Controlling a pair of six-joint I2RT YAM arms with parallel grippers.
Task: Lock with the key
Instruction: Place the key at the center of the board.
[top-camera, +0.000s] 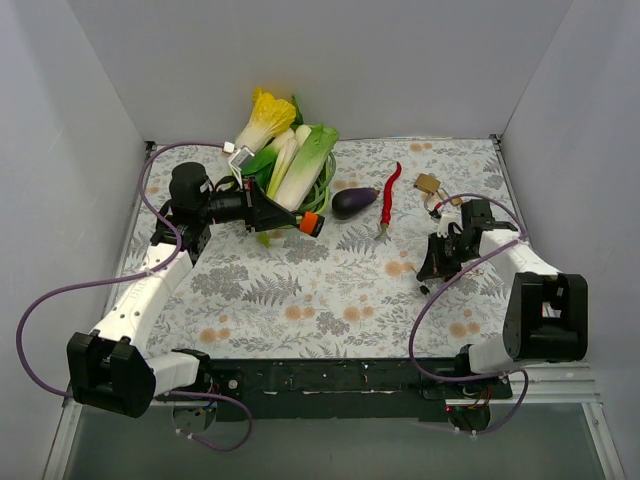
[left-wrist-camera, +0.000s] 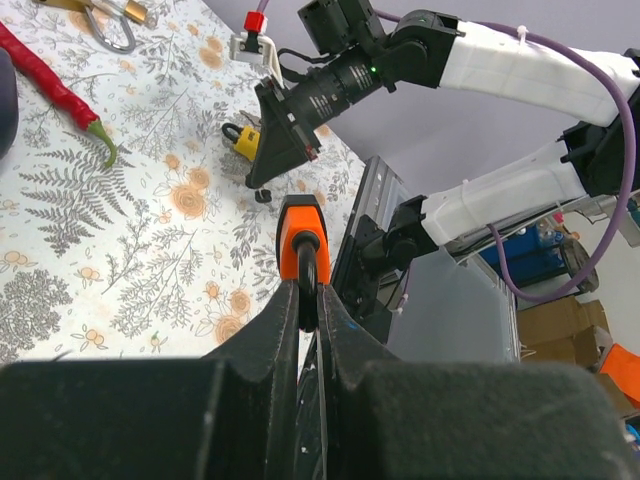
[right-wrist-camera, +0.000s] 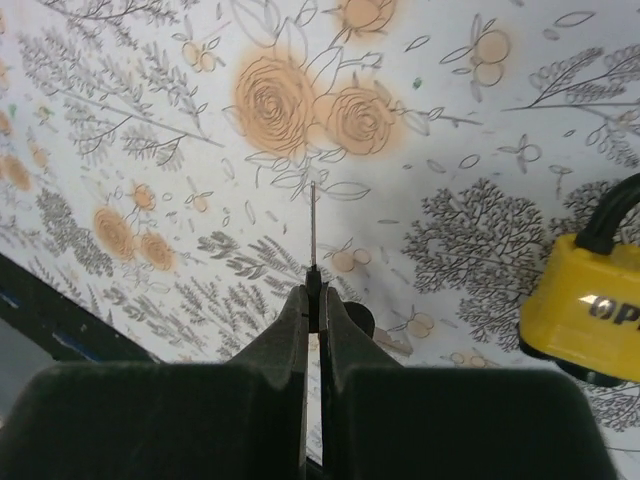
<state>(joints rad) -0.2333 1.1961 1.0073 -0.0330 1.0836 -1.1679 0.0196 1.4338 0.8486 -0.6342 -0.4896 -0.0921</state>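
Right wrist view: the right claw (right-wrist-camera: 312, 292) is clenching a thin metal key (right-wrist-camera: 312, 230), seen edge-on. Its blade is pointing straight ahead from the fingertips, low over the floral-print surface (right-wrist-camera: 150, 120).

A yellow padlock (right-wrist-camera: 585, 310) is lying on the surface just to the right of the claw, roughly level with the fingertips and apart from the key. Its black shackle is pointing away from the camera and its body is facing back toward it, so its long axis is running roughly parallel to the key blade, off to one side. The keyhole is not showing.

Left wrist view: the left claw (left-wrist-camera: 310, 295) is gripping what looks like an orange padlock (left-wrist-camera: 302, 228) by its black shackle. It is holding that lock off the surface, across the scene from the right arm and well apart from it.

A brass padlock (top-camera: 428, 184) with a ring of keys is lying near the far edge, beyond the right arm.

The right arm is much the nearer one to the yellow padlock, and it is already carrying the key. Which lock the key is meant for cannot be told from these views. If it is the yellow one, the coming move is turning on a sideways offset. The blade tip is lying left of the padlock and already beyond its near end, so the claw is probably needing to draw back and shift right before the key can line up with that end.
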